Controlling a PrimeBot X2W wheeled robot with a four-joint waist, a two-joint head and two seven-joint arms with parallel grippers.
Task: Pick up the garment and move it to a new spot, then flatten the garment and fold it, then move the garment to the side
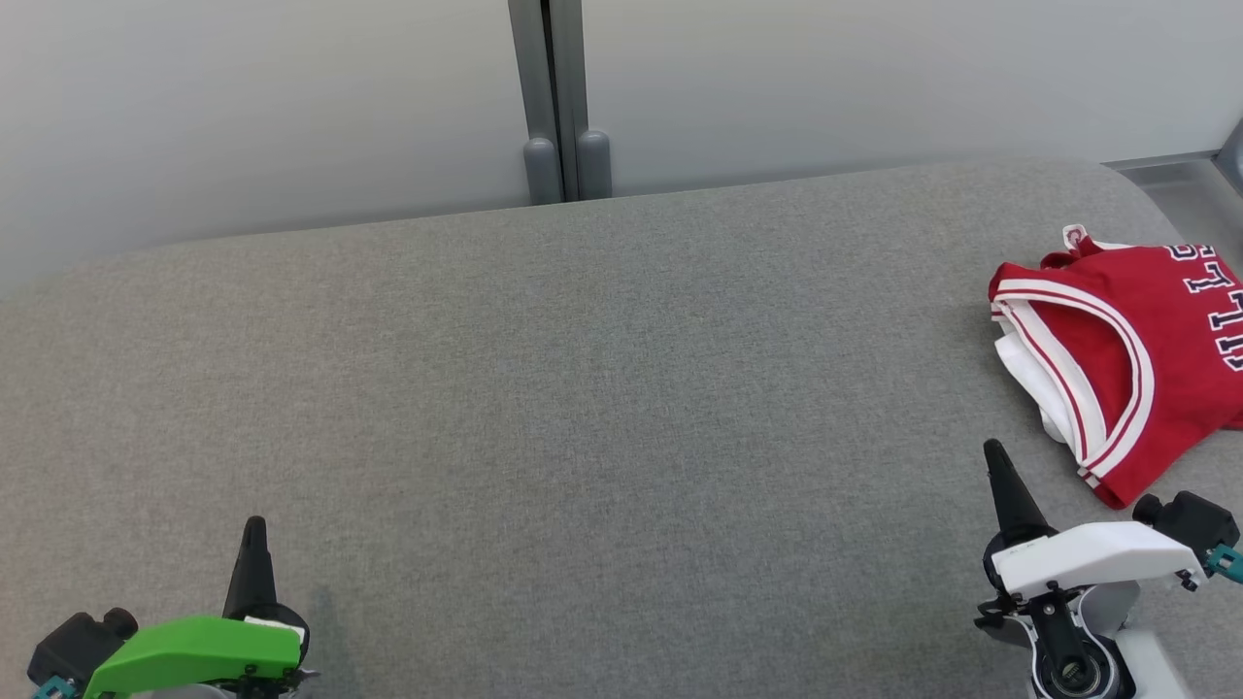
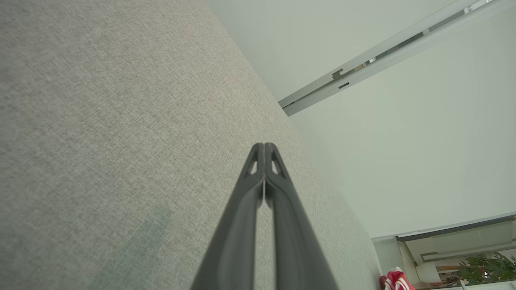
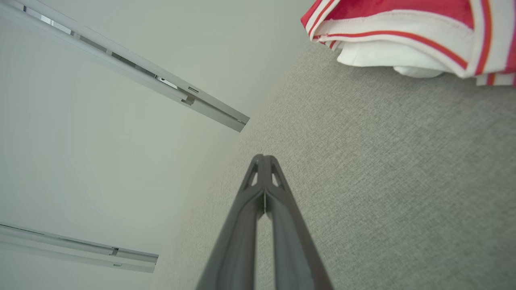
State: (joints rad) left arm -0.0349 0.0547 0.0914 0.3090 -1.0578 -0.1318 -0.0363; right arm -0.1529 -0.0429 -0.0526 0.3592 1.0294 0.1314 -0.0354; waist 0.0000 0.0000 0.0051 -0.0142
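The folded red garment [image 1: 1136,359] lies at the right edge of the table [image 1: 583,388], just beyond the clenched, empty right gripper [image 1: 994,454]; the left gripper [image 1: 254,529] is clenched too.

Grey fabric surface [image 1: 583,388] (pale wall [image 1: 243,97] behind)

Grey woven-fabric bench [image 1: 583,408], far corners rounded. Behind it, pale matte wall panels [image 1: 243,97], split by grey vertical post [image 1: 555,87] with two rounded caps at base. Grey floor strip [image 1: 1180,199] past bench's far right corner. Soft even light. Green plant [image 2: 485,268] in distance.
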